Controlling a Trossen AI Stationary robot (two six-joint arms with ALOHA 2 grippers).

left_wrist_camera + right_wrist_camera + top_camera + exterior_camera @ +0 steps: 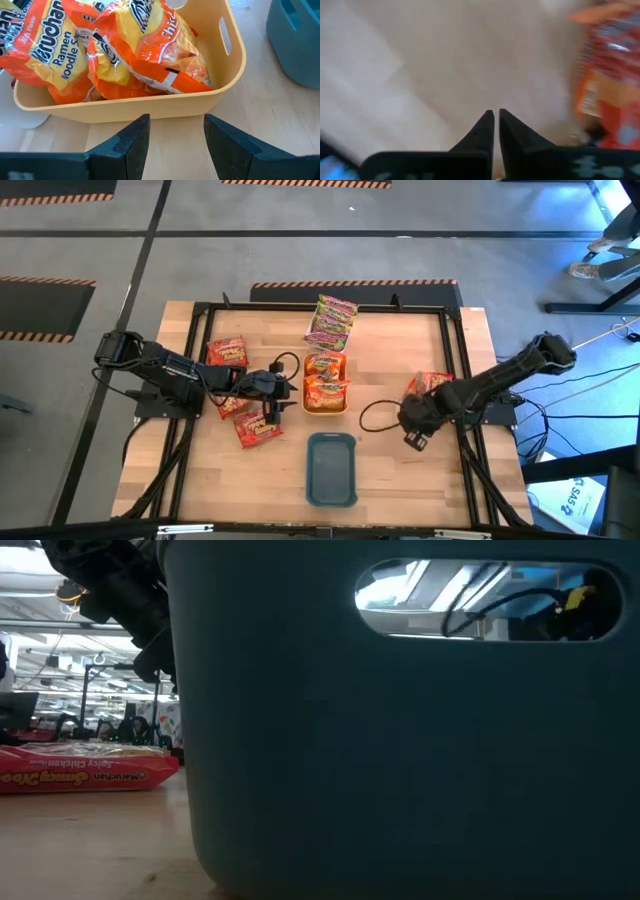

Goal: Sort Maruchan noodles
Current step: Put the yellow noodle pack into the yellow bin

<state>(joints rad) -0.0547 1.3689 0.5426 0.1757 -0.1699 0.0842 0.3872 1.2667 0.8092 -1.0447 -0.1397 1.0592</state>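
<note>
Table (390, 470): teal tray (400, 760) fills low view.

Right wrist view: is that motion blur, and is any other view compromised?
Right wrist view: yes, the table and the orange packet are smeared, while the shut right gripper stays crisp. Low view: the teal bin fills most of the picture, dark and backlit; a red packet and part of a robot arm show beside it. Left wrist view: sharp, with glare on the packets in the yellow bin. High view: clear.
</note>
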